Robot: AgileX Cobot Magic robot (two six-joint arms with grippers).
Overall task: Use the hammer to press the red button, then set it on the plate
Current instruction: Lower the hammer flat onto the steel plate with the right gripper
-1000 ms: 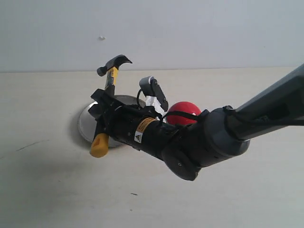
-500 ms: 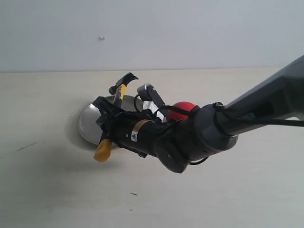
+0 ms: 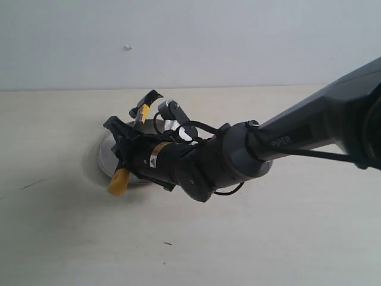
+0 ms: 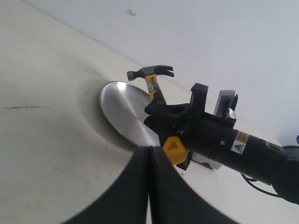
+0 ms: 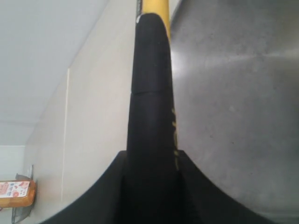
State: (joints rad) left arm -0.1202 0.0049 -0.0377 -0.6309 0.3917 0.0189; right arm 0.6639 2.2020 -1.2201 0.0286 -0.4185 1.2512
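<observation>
My right gripper point(image 3: 126, 150) is shut on the black-and-yellow handle of the hammer point(image 3: 144, 100). It holds the hammer tilted over the silver plate point(image 3: 106, 156), with the dark head at the far side and the yellow end point(image 3: 118, 182) past the near rim. In the right wrist view the handle point(image 5: 152, 93) runs straight out from the gripper point(image 5: 152, 163) over the plate point(image 5: 233, 93). The left wrist view shows the hammer point(image 4: 150, 71), the plate point(image 4: 122, 111) and my left gripper point(image 4: 149, 150), shut on nothing. The red button is hidden behind the right arm.
The right arm point(image 3: 286, 143) crosses the table from the right and covers the middle. A pale wall point(image 3: 238, 42) stands behind the table. A small orange-brown box point(image 5: 14, 193) sits far off in the right wrist view.
The right arm has moved left and lower, bringing the hammer down and tilting it over the plate. The red button, visible before, is now covered by the arm.
</observation>
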